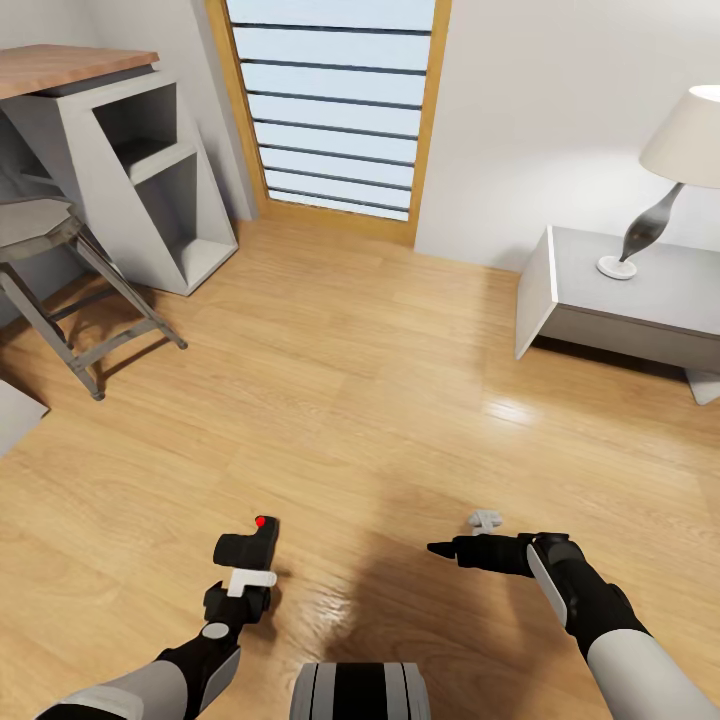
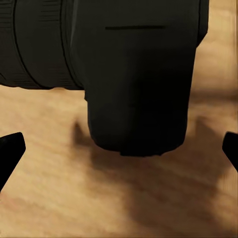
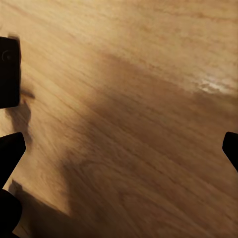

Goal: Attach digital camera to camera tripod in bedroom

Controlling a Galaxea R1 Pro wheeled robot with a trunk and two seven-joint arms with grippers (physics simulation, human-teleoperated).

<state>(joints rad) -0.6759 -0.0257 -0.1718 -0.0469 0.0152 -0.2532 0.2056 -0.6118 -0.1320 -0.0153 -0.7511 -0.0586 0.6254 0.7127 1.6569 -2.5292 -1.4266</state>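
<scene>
Two end effectors hung over the wood floor [image 1: 380, 380]: the left end effector [image 1: 243, 560] stood open over the digital camera [image 1: 247, 545]; the right end effector [image 1: 440, 549] stood wide, holding nothing.

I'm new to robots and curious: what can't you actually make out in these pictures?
1. Head view: whether the left gripper clamps the camera; black on black, too small to tell.
2. Left wrist view: the camera's lens and top, cut off by the edge.
3. Head view: the lamp shade and the stool seat, cut off by the side edges.
</scene>
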